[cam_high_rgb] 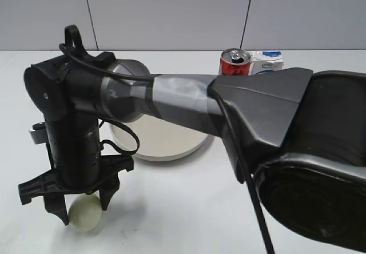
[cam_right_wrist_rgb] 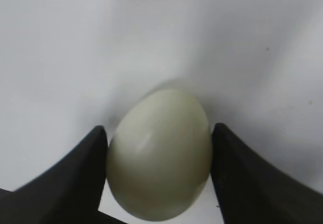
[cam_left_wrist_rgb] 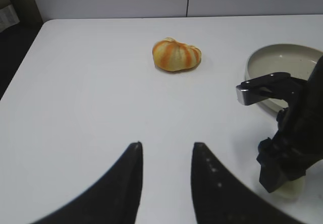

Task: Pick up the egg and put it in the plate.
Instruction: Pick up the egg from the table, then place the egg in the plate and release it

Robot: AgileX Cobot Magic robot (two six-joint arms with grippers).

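The pale cream-white egg [cam_high_rgb: 86, 214] lies on the white table at the front left, and fills the right wrist view [cam_right_wrist_rgb: 159, 158]. My right gripper [cam_high_rgb: 84, 211] reaches across to the left and points down over it. Its two black fingers [cam_right_wrist_rgb: 160, 128] press against both sides of the egg. The beige plate [cam_high_rgb: 166, 145] lies behind the gripper, partly hidden by the arm, and its rim shows in the left wrist view [cam_left_wrist_rgb: 282, 57]. My left gripper [cam_left_wrist_rgb: 166, 146] is open and empty above bare table. It does not show in the exterior view.
An orange-striped pumpkin-shaped thing [cam_left_wrist_rgb: 176, 55] sits on the table left of the plate. A red can [cam_high_rgb: 234, 62] and a white-and-blue packet [cam_high_rgb: 269, 61] stand at the back. The table's left edge [cam_left_wrist_rgb: 20, 62] drops off to a dark floor.
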